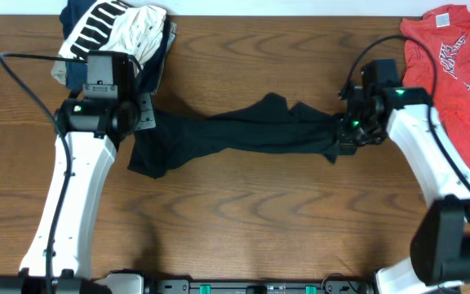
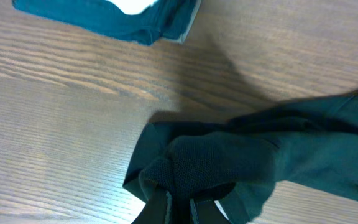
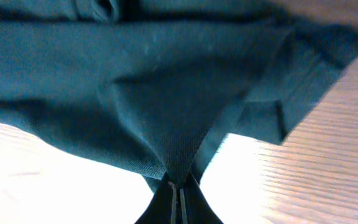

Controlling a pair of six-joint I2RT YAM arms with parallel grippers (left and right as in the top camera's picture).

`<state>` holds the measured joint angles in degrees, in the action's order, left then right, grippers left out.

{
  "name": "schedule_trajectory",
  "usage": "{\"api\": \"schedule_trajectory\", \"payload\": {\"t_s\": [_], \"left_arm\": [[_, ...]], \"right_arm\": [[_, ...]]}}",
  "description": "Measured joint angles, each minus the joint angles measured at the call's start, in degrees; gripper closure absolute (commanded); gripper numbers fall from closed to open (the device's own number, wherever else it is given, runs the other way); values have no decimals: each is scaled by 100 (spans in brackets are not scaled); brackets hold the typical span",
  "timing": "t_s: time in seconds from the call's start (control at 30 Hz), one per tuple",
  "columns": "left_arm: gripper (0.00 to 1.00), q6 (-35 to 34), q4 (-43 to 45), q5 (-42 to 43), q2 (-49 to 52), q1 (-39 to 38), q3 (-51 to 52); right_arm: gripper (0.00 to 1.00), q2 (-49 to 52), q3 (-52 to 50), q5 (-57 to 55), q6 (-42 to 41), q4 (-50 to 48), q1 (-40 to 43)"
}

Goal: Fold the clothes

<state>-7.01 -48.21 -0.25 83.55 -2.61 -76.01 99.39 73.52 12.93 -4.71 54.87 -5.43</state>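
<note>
A large black garment (image 1: 243,131) lies bunched and stretched across the middle of the wooden table. My left gripper (image 1: 144,122) is shut on its left end; the left wrist view shows the fingers (image 2: 180,202) pinching a bunched fold of the black garment (image 2: 229,162). My right gripper (image 1: 351,131) is shut on its right end; the right wrist view shows the jaws (image 3: 178,191) pinching a taut corner of the black garment (image 3: 166,99). A coral-red T-shirt (image 1: 455,57) with white print lies at the far right.
A heap of other clothes (image 1: 121,33), black-and-white striped, cream and dark blue, sits at the back left behind the left arm; its dark edge shows in the left wrist view (image 2: 104,18). The table's wood surface (image 1: 259,220) spreads in front of the garment.
</note>
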Motion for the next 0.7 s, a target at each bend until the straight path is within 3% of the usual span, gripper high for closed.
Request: {"api": "schedule_trajectory", "payload": {"t_s": [0.2,0.3,0.43,0.7], "left_arm": [[94,-2,0,-4,146,0,0],[94,0,2,-13,149,0,0],[94,0,-2,-15,149,0,0],[94,0,0,-17,149,0,0]], "right_arm": [[99,483,-15,17,-2,-439,-7],[82,745,-15,48,-24,-667,-7],[71,966,-17,201,24,-597,-7],[63,973,-105,428,68,42,-162]]}}
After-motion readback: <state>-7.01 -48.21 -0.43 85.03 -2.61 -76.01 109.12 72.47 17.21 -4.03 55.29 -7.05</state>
